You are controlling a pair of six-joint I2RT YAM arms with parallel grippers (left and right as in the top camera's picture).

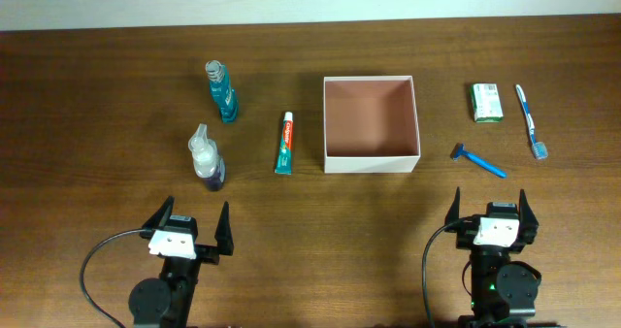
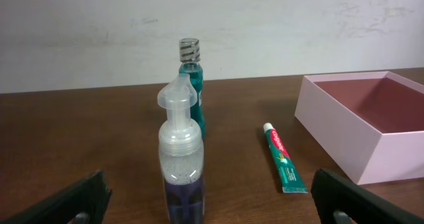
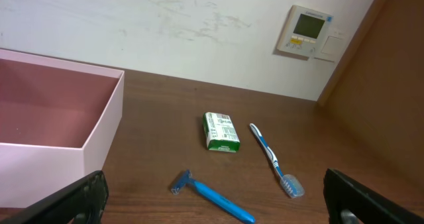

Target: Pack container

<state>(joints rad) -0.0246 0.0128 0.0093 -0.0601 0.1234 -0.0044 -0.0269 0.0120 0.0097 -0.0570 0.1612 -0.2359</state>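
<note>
Overhead view: the left gripper (image 1: 195, 212) and right gripper (image 1: 489, 204) both have their fingers spread wide and hold nothing, near the front edge of the table (image 1: 97, 105).
Just ahead of the left gripper a clear pump bottle (image 1: 207, 158) stands upright, with a teal bottle (image 1: 222, 92) beyond it and a toothpaste tube (image 1: 283, 143) lying to their right. The container (image 1: 372, 162) sits mid-table, open-topped, just right of the tube. Ahead of the right gripper lie a blue razor (image 1: 478, 160), a green-and-white packet (image 1: 487, 103) and a toothbrush (image 1: 530, 121).
</note>
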